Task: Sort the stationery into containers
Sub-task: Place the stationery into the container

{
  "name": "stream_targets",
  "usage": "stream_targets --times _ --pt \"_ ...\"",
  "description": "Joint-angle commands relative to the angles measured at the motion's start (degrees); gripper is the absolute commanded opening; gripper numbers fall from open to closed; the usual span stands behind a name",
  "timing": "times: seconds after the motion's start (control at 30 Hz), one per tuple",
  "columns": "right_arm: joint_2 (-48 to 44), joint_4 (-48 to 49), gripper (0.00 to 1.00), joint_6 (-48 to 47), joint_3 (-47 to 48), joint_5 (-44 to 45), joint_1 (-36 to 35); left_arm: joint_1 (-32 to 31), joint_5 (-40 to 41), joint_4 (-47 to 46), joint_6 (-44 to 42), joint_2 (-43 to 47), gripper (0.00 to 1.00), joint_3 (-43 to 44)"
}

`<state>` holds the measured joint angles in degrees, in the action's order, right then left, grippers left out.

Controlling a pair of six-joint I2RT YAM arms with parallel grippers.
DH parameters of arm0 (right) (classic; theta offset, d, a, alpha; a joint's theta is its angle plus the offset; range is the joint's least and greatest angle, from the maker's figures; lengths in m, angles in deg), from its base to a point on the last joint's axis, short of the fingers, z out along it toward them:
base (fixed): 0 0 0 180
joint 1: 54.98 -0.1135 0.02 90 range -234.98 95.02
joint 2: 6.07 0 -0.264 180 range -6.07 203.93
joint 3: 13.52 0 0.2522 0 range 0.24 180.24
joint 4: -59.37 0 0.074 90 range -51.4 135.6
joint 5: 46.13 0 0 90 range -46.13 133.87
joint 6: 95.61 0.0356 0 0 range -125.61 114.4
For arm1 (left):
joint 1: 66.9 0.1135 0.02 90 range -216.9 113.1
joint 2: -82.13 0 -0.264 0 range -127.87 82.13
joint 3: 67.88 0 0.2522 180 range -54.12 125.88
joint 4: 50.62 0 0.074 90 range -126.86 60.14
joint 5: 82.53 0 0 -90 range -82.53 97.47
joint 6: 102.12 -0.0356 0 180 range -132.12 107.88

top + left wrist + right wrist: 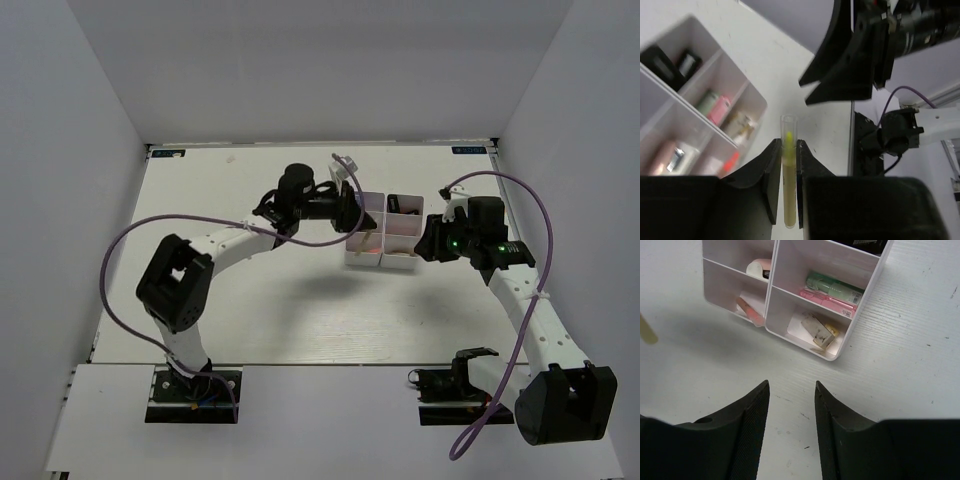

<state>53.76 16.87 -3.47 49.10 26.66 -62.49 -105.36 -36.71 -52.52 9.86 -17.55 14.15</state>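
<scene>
Bins [383,232] sit mid-table, two columns by three rows, between your two arms.

Your left gripper [788,145] is pinched narrow on a yellow stick [788,131]. The stick runs lengthwise between the fingers, its tip poking out past them. It looks to be inside a clear sleeve. In the top view this gripper hangs at the bins' left column; which compartment lies under it you cannot tell. The stick is off the table and touches no bin wall in the wrist view.

Your right gripper [791,385] is about half open with nothing between the fingers. It is over bare table [900,340], near the bins' right side and apart from them.

Seen from the right wrist:
- a green marker [835,286] and a pink marker [827,300] lie side by side in the right column's middle bin
- tan erasers [816,329] are in the nearest right bin
- an orange stick [750,310] leans in the nearest left bin
- a pink-and-white item [759,267] is in the bin behind it
</scene>
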Motion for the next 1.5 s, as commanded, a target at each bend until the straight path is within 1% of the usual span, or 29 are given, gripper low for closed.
stream_targets --times 0.0,0.03,0.1,0.17,0.23,0.3,0.4,0.53,0.57,0.73,0.77,0.83,0.9,0.97,1.07,1.1,1.13,1.17,1.2,1.23,1.27,1.3,1.37,1.4,1.43,1.47 --pt "-0.33 0.61 0.45 -1.34 0.09 -1.86 0.3 1.89 -9.25 -9.92 0.71 -3.5 0.0 5.81" --pt "-0.59 0.87 0.45 -1.78 0.01 -2.03 0.39 2.42 -9.34 -9.92 0.09 -4.29 0.0 7.56" --pt "-0.68 0.61 0.46 -1.78 -0.08 -2.74 0.3 2.95 -9.17 -10.44 -1.75 -6.48 0.0 8.02" --pt "-1.03 0.43 0.48 -4.24 -0.17 -4.75 0.48 3.21 -9.08 -12.37 -2.38 -7.72 0.0 8.02" --pt "-1.39 0.34 0.48 -5.29 -0.52 -6.59 0.39 3.21 -8.47 -15.35 -2.38 -9.04 0.0 7.23" --pt "-2.09 0.17 0.48 -5.91 -0.7 -7.22 0.3 3.21 -8.03 -16.41 -2.99 -10.0 0.0 6.0" --pt "-2.61 0.52 0.48 -7.05 -1.13 -8.71 0.56 3.21 -5.39 -21.76 -4.13 -10.45 0.0 3.28" --pt "-3.14 0.96 0.49 -7.58 -1.84 -10.65 0.56 3.21 -2.58 -24.24 -6.85 -11.15 0.0 1.17" --pt "-2.97 0.87 0.49 -7.67 -1.75 -10.65 0.48 3.04 -1.27 -24.24 -8.51 -11.24 0.0 0.73" --pt "-3.14 0.96 0.49 -7.93 -1.84 -11.35 0.65 2.25 0.06 -21.61 -12.83 -11.33 0.0 0.28" --pt "-3.14 1.04 0.49 -7.93 -1.93 -11.44 0.65 2.07 0.67 -19.34 -16.49 -10.98 0.0 0.37" --pt "-3.23 1.04 0.49 -8.02 -2.1 -11.61 0.74 0.85 2.78 -14.07 -19.24 -10.8 0.0 0.72" --pt "-3.23 1.04 0.49 -8.11 -2.02 -11.79 0.74 0.23 4.18 -11.34 -23.45 -10.54 0.0 0.72" --pt "-3.32 1.04 0.49 -8.11 -2.1 -11.88 1.0 -0.04 4.37 -11.23 -24.35 -10.8 0.01 0.11" --pt "-3.5 1.05 0.49 -8.28 -2.1 -12.06 1.09 -0.3 4.72 -11.23 -24.7 -10.63 0.1 -1.03" --pt "-3.58 1.05 0.51 -8.2 -2.1 -12.23 1.09 -0.39 5.07 -11.23 -24.7 -10.19 0.24 -1.21" --pt "-3.67 1.22 0.51 -8.28 -2.19 -12.23 1.09 -0.48 5.77 -11.41 -24.7 -10.01 0.37 -1.47" --pt "-3.58 1.05 0.51 -8.37 -2.19 -12.32 1.09 -0.74 6.65 -11.58 -24.88 -9.83 0.45 -2.52" --pt "-3.58 1.13 0.51 -8.37 -2.28 -12.58 1.0 -0.83 7.26 -11.85 -25.14 -8.88 0.61 -2.79" --pt "-3.41 0.96 0.51 -8.46 -2.19 -12.76 0.92 -1.0 7.53 -11.94 -25.4 -8.52 0.72 -3.14" --pt "-3.32 1.04 0.52 -8.46 -2.28 -12.76 1.0 -1.18 8.66 -11.15 -25.58 -7.99 0.78 -2.97" --pt "-3.41 1.13 0.52 -8.37 -2.28 -12.85 1.09 -1.18 8.68 -10.97 -25.67 -7.47 0.78 -2.79" --pt "-3.32 1.05 0.57 -8.63 -2.37 -12.85 1.0 -1.36 9.29 -10.71 -25.23 -6.67 0.78 -1.83" --pt "-3.32 1.13 0.57 -8.72 -2.37 -12.85 1.09 -1.71 9.38 -10.71 -25.06 -6.15 0.78 -1.48" --pt "-3.58 1.13 0.57 -8.81 -2.37 -12.85 1.18 -1.88 9.99 -10.97 -24.62 -4.49 0.75 -1.21" --pt "-3.41 1.05 0.62 -8.72 -2.37 -12.32 1.18 -2.15 10.69 -10.8 -23.74 -3.78 0.72 -1.12"
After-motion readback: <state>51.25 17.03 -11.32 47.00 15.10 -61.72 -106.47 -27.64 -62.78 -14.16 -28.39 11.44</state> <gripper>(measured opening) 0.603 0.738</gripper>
